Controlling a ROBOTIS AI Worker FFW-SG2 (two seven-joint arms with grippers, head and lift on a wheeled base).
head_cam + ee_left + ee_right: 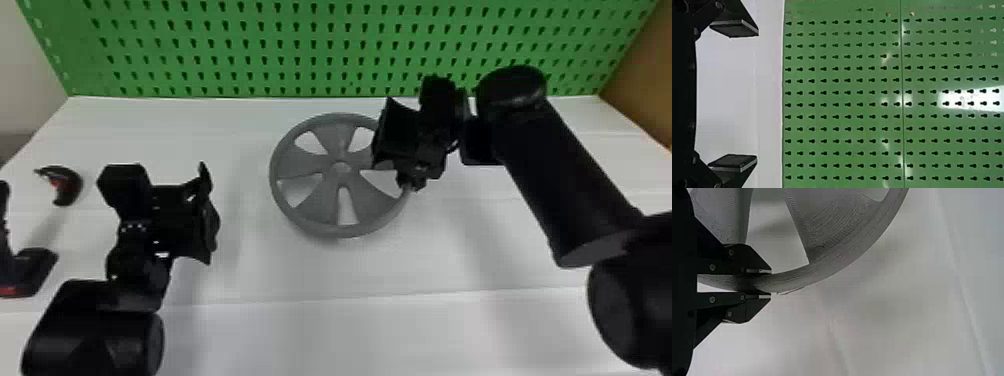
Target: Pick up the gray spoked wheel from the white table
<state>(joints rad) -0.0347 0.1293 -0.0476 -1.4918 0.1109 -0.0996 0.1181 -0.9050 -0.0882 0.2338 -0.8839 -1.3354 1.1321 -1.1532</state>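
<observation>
holding the wheel (327,202) by its right rim (828,266) at the table's (280,270) middle, our right gripper (770,283) clamped there and our left gripper (757,96) spread wide, we should raise it slowly and evenly, since such a one-sided grip may let the left side sag.

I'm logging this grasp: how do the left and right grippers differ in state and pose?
The left gripper has its fingers spread wide with nothing between them, while the right gripper has its fingers closed on the rim of the gray spoked wheel. The left gripper faces the green pegboard; the right gripper points down toward the white table. Both are black, with two fingers.
</observation>
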